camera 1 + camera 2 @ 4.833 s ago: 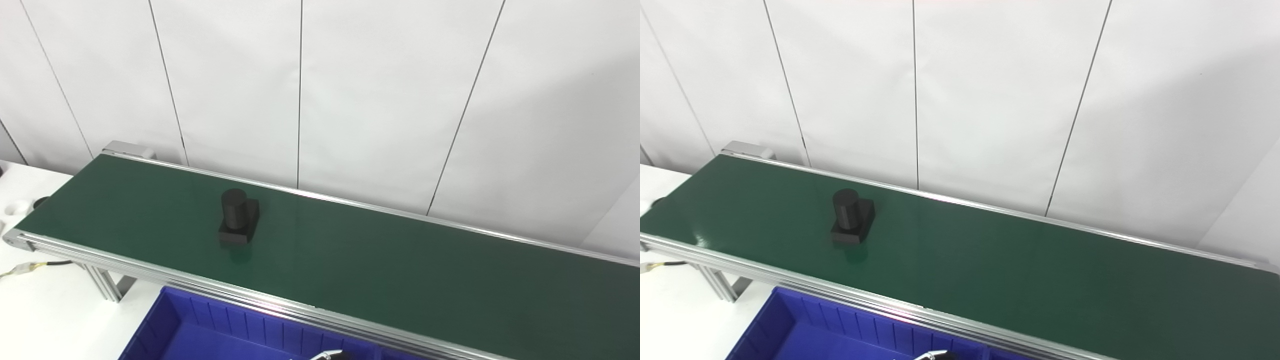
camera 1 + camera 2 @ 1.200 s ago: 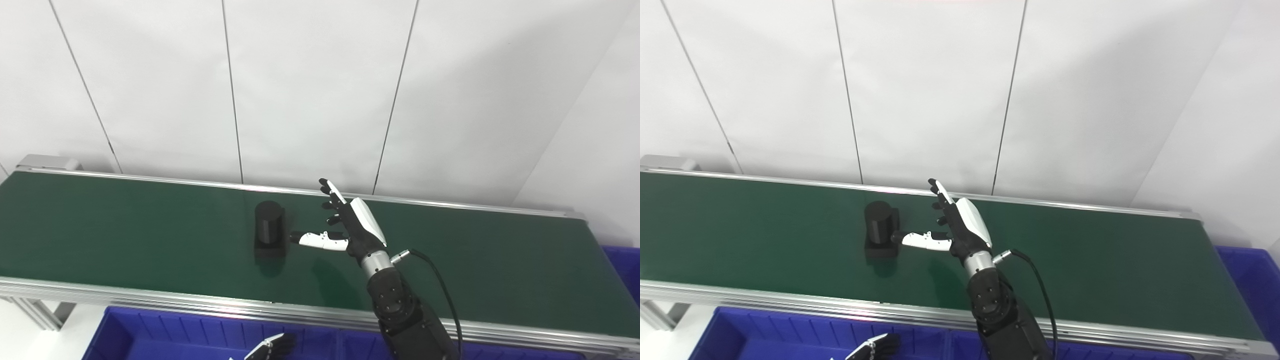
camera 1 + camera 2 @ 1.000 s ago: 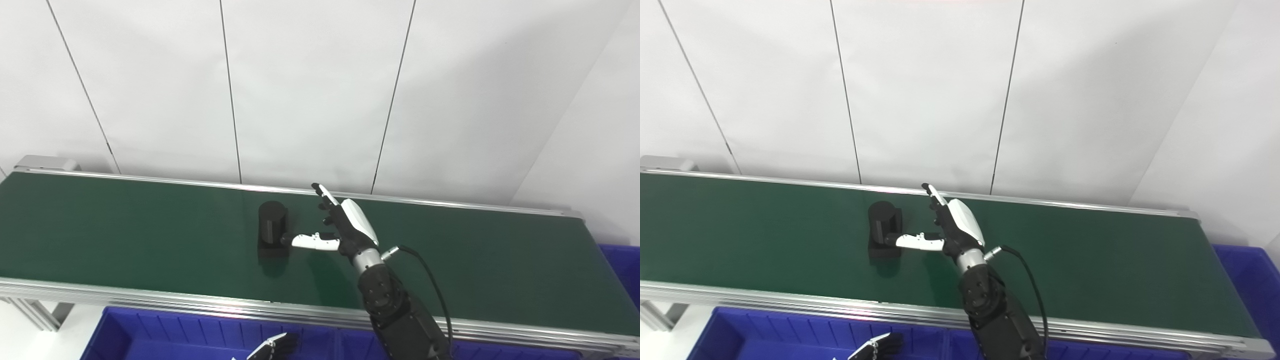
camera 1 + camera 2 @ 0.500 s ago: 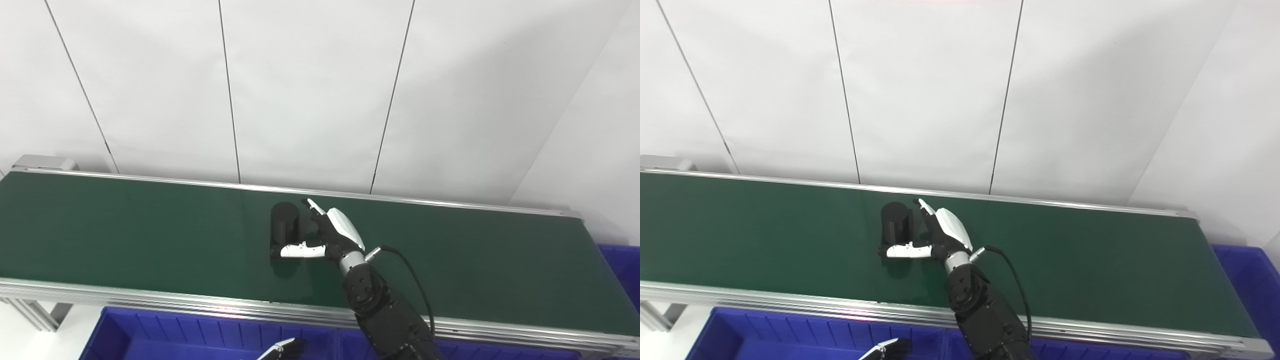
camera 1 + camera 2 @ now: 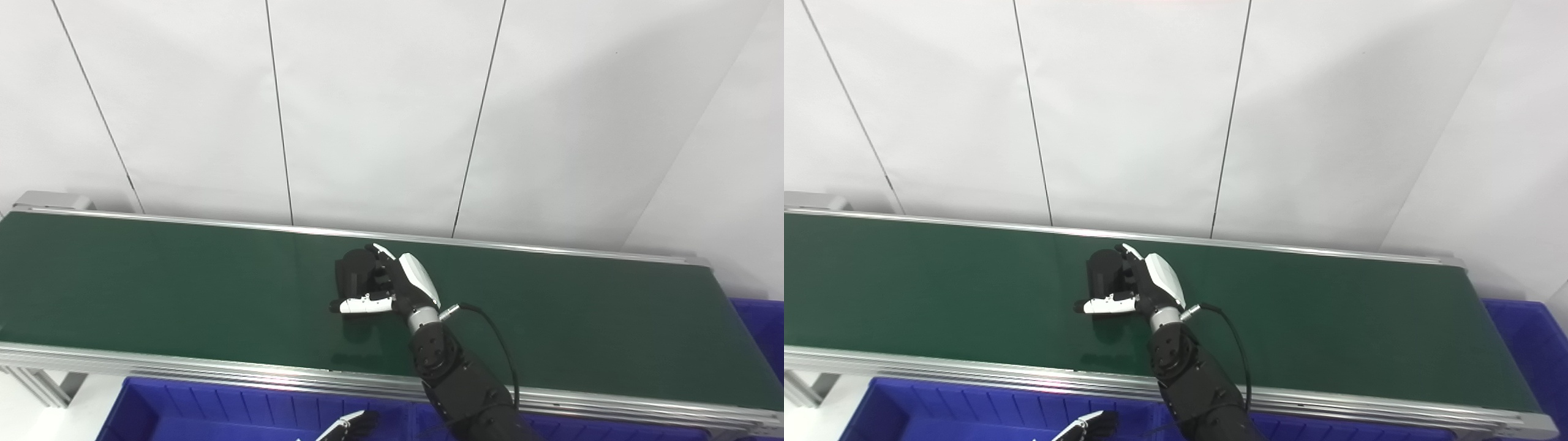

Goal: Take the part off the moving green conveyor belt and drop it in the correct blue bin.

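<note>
Half-hidden part (image 5: pixel 354 274) behind right hand (image 5: pixel 401 288)

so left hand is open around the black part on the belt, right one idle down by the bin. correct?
Swapped. In the left eye view the right hand is open around the black part on the belt, and the left hand sits idle at the bottom edge over the blue bin.

Green conveyor belt (image 5: pixel 153 294) bare left and right of black cylindrical part (image 5: pixel 354 274); right hand (image 5: pixel 398 288) open around part. White panelled wall (image 5: pixel 380 110) close behind belt. Blue plastic bin (image 5: pixel 202 413) below near rail.
</note>
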`<act>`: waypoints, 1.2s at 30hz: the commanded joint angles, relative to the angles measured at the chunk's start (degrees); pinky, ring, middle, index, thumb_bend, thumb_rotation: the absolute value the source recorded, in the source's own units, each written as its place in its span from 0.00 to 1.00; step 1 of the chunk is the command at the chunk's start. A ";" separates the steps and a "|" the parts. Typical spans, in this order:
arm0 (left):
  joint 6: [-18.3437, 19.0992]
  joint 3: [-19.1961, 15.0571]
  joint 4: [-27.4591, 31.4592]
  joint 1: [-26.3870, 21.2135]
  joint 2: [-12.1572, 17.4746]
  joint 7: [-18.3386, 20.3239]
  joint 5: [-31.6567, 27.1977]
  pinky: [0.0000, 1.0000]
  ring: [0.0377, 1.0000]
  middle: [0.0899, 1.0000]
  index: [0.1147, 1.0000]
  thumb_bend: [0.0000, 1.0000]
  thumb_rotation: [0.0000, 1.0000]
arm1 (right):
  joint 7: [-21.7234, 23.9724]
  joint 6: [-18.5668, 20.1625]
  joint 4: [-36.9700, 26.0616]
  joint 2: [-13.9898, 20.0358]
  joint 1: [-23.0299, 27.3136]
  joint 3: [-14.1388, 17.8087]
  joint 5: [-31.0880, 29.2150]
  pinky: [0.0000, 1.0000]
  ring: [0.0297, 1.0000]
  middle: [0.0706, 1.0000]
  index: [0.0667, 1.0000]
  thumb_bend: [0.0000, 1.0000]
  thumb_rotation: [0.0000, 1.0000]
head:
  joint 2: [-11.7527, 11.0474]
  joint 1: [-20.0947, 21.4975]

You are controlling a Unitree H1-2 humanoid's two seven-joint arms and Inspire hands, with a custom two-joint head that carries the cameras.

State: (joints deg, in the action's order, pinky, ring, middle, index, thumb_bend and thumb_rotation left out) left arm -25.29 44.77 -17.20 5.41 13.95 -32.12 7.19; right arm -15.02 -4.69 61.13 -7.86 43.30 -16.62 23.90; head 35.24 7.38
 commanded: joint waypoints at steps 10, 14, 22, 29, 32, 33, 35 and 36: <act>-1.63 1.53 1.63 -1.26 1.37 -2.26 0.81 0.72 0.75 0.76 0.76 0.74 0.65 | -15.47 -7.47 7.82 -4.41 4.16 1.80 -1.20 0.30 0.39 0.44 0.51 0.49 0.00 | 0.60 0.69; -1.63 1.88 1.73 -1.52 1.85 -2.62 1.04 0.72 0.76 0.77 0.76 0.75 0.66 | -17.77 -8.35 8.79 -4.34 4.00 1.81 -1.48 0.31 0.40 0.45 0.51 0.49 0.00 | 0.62 0.95; -1.63 1.35 1.64 -1.37 1.73 -1.80 0.35 0.73 0.76 0.77 0.76 0.76 0.67 | -23.15 -10.39 9.07 -4.08 3.06 1.22 -1.03 0.35 0.41 0.45 0.49 0.50 0.00 | 1.02 0.96; -1.63 1.23 1.92 -1.26 1.80 -2.08 0.36 0.74 0.77 0.77 0.75 0.74 0.66 | -25.87 -12.02 2.09 -2.83 -1.31 0.69 -0.22 0.59 0.44 0.49 0.44 0.51 0.00 | 1.58 1.48; -1.63 1.06 2.36 -1.16 1.93 -2.22 0.52 0.73 0.76 0.77 0.76 0.74 0.67 | -25.98 -12.33 -7.05 -2.04 -6.12 1.23 0.16 0.44 0.41 0.48 0.46 0.51 0.00 | 2.06 1.96; -1.63 0.85 2.55 -1.06 1.91 -1.80 0.21 0.73 0.76 0.77 0.75 0.74 0.67 | -25.07 -11.73 -11.46 -1.63 -8.31 1.53 0.03 0.39 0.40 0.47 0.47 0.51 0.00 | 2.06 1.96; -1.63 0.41 2.97 -0.81 2.00 -0.88 -0.31 0.74 0.76 0.77 0.76 0.73 0.66 | -22.64 -10.64 -19.52 -0.89 -12.25 1.94 -0.38 0.37 0.39 0.47 0.47 0.51 0.00 | 2.46 2.44; -1.63 0.02 3.14 -0.61 1.93 -0.31 -0.68 0.74 0.77 0.77 0.76 0.73 0.66 | -21.61 -10.09 -23.21 -0.44 -14.07 1.97 -0.20 0.36 0.41 0.48 0.47 0.50 0.00 | 2.66 2.61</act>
State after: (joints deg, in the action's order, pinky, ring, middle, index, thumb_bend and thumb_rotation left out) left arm -25.29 45.32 -16.30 4.99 15.43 -32.98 6.65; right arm -37.86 -14.06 43.06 -8.67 29.21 -14.82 23.39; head 37.79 9.84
